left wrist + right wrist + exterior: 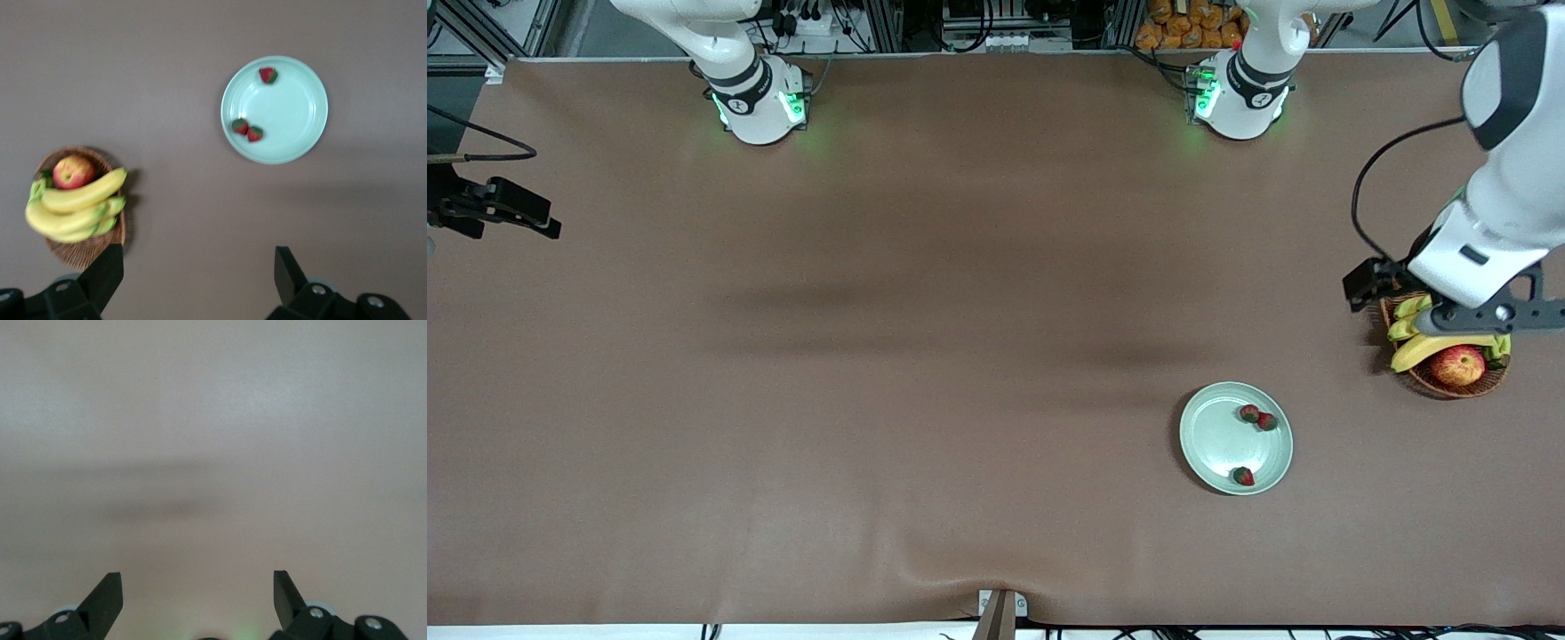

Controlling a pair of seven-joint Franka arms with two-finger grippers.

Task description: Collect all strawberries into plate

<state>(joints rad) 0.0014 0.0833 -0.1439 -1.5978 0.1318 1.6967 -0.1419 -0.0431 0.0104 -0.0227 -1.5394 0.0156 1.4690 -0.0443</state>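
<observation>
- Left gripper (198, 283): you see it up in the air over the table (871, 356), at the left arm's end, with the basket (1440, 384) partly under it. Its two fingers (107, 273) stand wide apart and hold nothing.
- Plate (1218, 440): from your left gripper it lies on the table toward the front camera and toward the right arm's end, well apart from the fingers. In the left wrist view it is the pale green disc (293, 113) clear of both fingertips.
- Strawberries: all three lie in the plate. Two of them, the first (1249, 413) and the second (1267, 421), touch each other on the part of the plate farther from the front camera; the third (1243, 476) sits alone by the rim nearer that camera.
- Basket contents: you see bananas (1427, 347) and an apple (1458, 365) in it, just below your left gripper.
- Right gripper (198, 600): it waits at the right arm's end of the table, well apart from the plate. Its fingers (107, 593) are spread and empty, with only bare table under them.
</observation>
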